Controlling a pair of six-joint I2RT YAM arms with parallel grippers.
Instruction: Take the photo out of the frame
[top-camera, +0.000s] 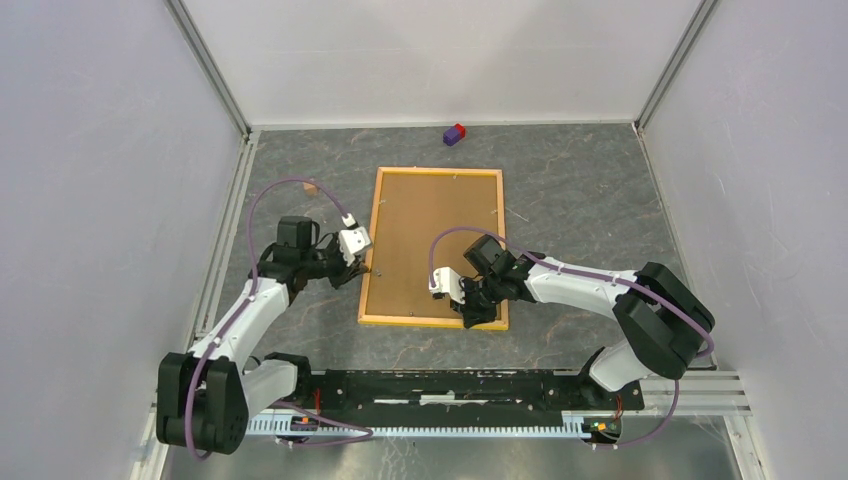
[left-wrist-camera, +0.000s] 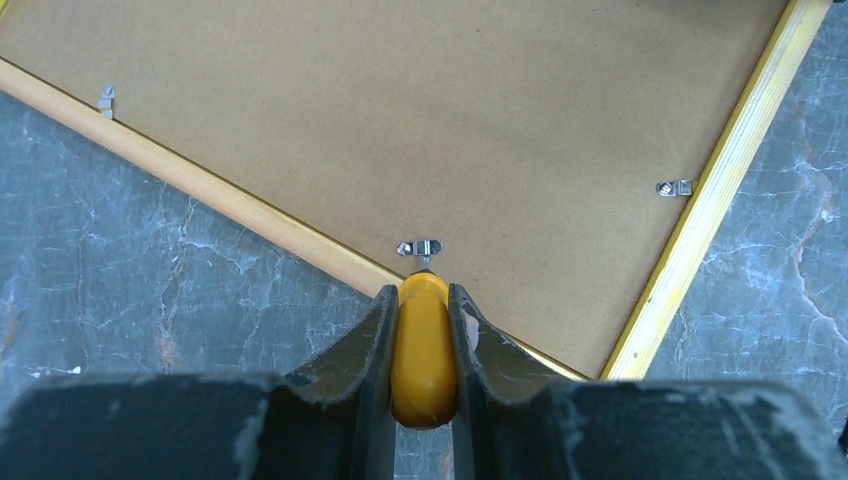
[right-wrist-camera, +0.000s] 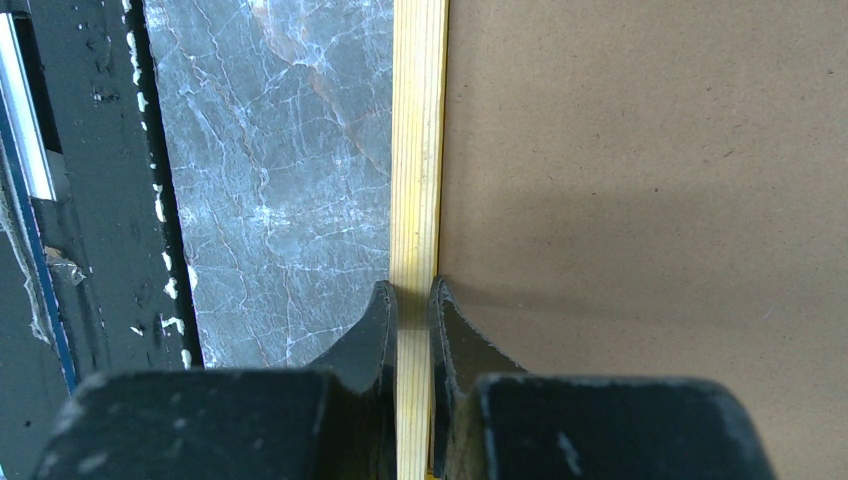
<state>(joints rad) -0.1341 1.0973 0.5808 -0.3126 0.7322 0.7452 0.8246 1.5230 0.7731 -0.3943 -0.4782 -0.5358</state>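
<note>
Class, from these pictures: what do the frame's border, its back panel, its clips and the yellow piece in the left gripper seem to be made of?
Frame border: yellow-stained wood, fine lengthwise grain. Back panel: matte brown fibreboard, speckled, no grain. Clips: shiny metal, probably steel. Yellow piece in the left gripper: smooth, glossy, likely plastic.

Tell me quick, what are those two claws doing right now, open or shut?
Left gripper: shut on a small rounded yellow-orange piece.
Right gripper: shut on the narrow yellow-orange border of the large rectangular picture frame.
</note>
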